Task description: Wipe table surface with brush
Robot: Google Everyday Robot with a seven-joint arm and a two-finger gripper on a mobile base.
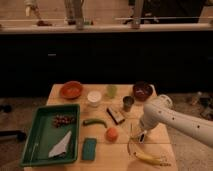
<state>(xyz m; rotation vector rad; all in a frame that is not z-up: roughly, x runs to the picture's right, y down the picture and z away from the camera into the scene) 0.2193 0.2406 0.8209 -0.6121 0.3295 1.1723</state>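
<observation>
- While the white robot arm point(175, 120) is reaching in from the right edge of the frame, its gripper point(142, 136) is hanging low over the lower right part of the light tan plank tabletop point(117, 156).
- The gripper is hanging open, not clasping anything.
- Slim white-handled brush point(130, 140) is lying on the tabletop just left of the gripper, running roughly up-down in the frame; contact between the two cannot be made out.
- Yellow banana point(150, 158) is lying below the gripper, near the bottom edge.
- Round orange fruit point(112, 134) is sitting left of the brush, with a teal rectangular sponge point(89, 148) lying below-left of it.
- Short dark rectangular block point(116, 115) and small metal cup point(128, 103) are sitting above the brush, mid-table.
- Long green vegetable point(94, 121) is lying between the block and the tray.
- Green plastic tray point(45, 140) is occupying the lower left, holding a dark clustered item point(62, 120) and a white folded piece point(61, 147).
- Orange-red bowl point(71, 90), white round container point(94, 97), pale green cup point(112, 91) and dark red bowl point(143, 91) are standing along the table's far edge.
</observation>
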